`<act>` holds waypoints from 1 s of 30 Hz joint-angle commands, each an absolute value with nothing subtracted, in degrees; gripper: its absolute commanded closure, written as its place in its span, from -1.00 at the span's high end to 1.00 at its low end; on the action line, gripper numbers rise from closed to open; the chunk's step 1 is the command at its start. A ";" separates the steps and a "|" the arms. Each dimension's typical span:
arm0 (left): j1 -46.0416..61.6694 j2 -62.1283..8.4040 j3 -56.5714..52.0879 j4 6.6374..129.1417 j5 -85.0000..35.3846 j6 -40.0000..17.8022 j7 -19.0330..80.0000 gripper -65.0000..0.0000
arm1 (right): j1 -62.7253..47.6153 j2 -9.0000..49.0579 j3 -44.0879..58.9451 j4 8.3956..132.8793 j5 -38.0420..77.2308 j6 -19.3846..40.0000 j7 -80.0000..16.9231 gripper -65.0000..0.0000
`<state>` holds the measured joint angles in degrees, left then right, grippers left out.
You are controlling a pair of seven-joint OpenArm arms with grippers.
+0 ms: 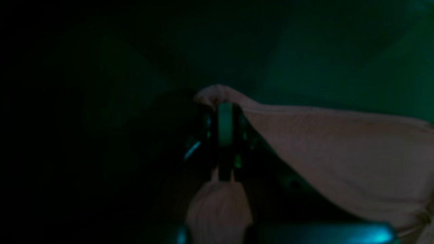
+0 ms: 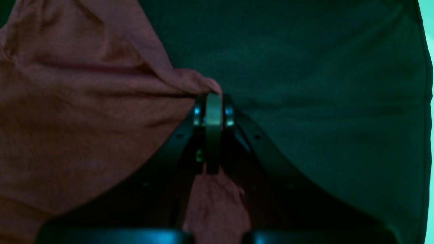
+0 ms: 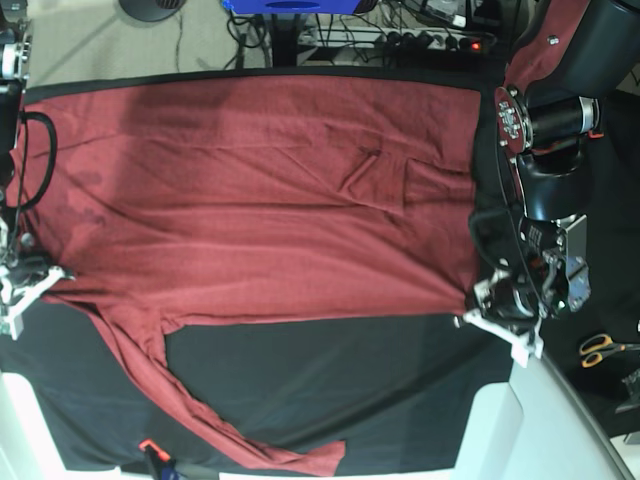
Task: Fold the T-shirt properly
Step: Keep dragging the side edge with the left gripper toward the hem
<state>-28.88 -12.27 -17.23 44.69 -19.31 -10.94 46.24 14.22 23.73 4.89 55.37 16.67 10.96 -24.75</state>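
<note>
T-shirt [image 3: 260, 190] spread flat across the upper and middle base frame on the black table cover [image 3: 330, 390], one sleeve trailing to the bottom centre. Pinched at mid-right by the left gripper [image 3: 478, 300], at mid-left by the right gripper [image 3: 45, 278]. Scissors [image 3: 603, 348] at far right

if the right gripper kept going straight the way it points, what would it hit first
Probably only the black table cover. The right gripper is shut on a pinched edge of the T-shirt, which trails off to one side; ahead of its tips the wrist view shows bare dark cloth, though depth is hard to judge.
</note>
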 commanded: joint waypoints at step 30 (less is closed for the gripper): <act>-29.32 -9.63 -17.01 57.19 -19.74 -11.47 47.96 -1.00 | 17.27 25.19 5.58 48.57 16.84 7.16 -12.18 -1.00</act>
<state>-27.44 -9.02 -17.04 56.16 -19.27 -11.14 48.97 16.03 23.79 5.04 47.83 16.75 7.44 -13.30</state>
